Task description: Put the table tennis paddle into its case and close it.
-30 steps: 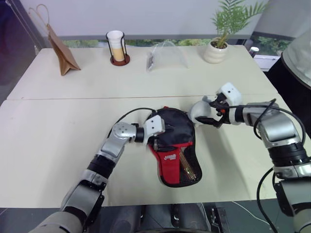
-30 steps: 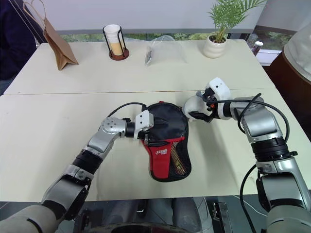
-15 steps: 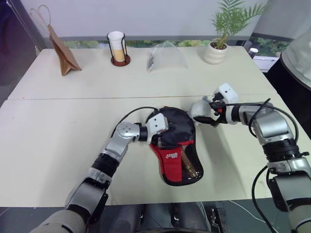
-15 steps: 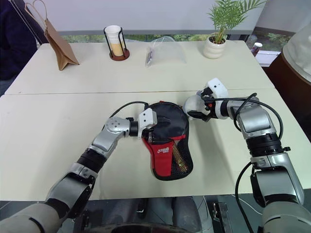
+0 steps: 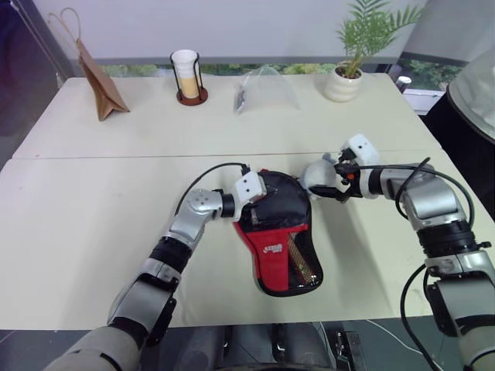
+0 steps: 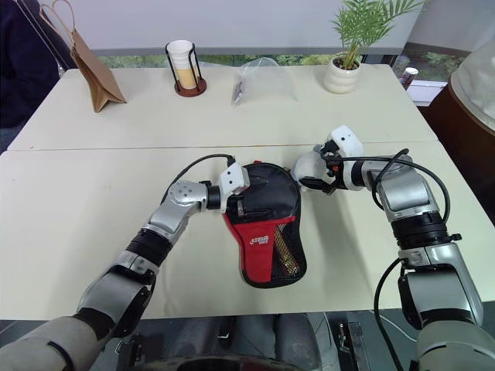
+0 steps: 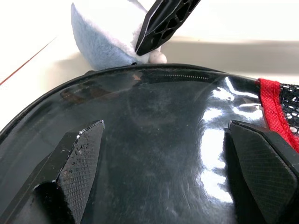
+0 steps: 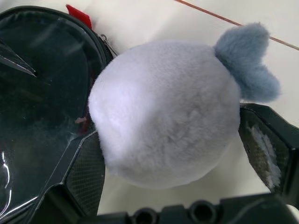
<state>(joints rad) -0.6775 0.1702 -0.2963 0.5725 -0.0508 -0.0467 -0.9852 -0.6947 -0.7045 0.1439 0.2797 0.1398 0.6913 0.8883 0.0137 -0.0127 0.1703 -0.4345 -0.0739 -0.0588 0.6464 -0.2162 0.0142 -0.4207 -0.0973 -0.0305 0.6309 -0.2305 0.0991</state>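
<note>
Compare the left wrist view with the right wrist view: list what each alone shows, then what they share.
Left wrist view alone: the left gripper open over the case, with its red trim and mesh at one edge. Right wrist view alone: the right gripper with a finger on each side of the plush toy, whose grey-blue ear sticks out. Shared: the case's glossy black surface, the toy beside it, and the pale table.

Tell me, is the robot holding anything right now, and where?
Not yet. The right gripper is still open around the grey plush toy's round body, one finger on each side. The left gripper is open over the case and holds nothing.
</note>
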